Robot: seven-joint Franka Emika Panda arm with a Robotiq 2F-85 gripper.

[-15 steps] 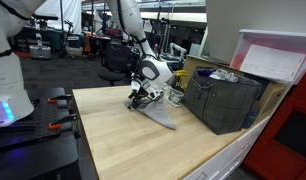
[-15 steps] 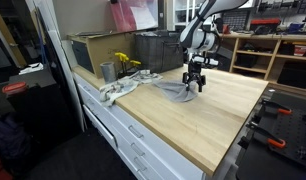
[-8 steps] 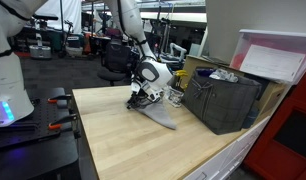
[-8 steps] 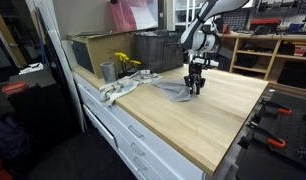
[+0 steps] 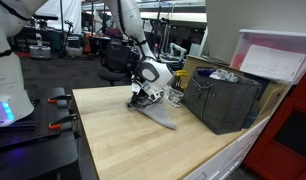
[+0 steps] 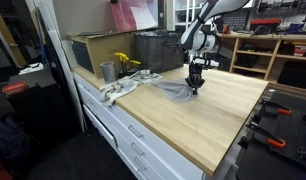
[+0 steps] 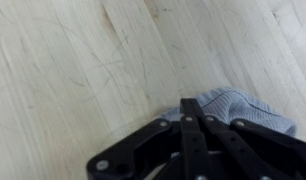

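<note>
A grey-blue cloth [image 5: 163, 116] [image 6: 171, 90] lies flat on the pale wooden table [image 5: 123, 140] [image 6: 208, 125]. My gripper [image 5: 141, 99] [image 6: 194, 88] points down at a slant onto the cloth's edge. In the wrist view its black fingers [image 7: 190, 112] are pressed together, with a ribbed fold of the cloth [image 7: 251, 106] bunched round their tips. The jaws are shut and pinch the cloth at its corner. The pinched spot itself is hidden behind the fingers.
A dark grey fabric bag [image 5: 229, 101] [image 6: 157, 50] stands just behind the cloth. A metal cup [image 6: 107, 71], a yellow item [image 6: 125, 62] and a pale rag [image 6: 117, 93] sit near the table's end. A clear glass [image 5: 176, 97] is beside the bag.
The jaws have closed from wide open to shut on the cloth's edge. The arm has stayed in place over the cloth.
</note>
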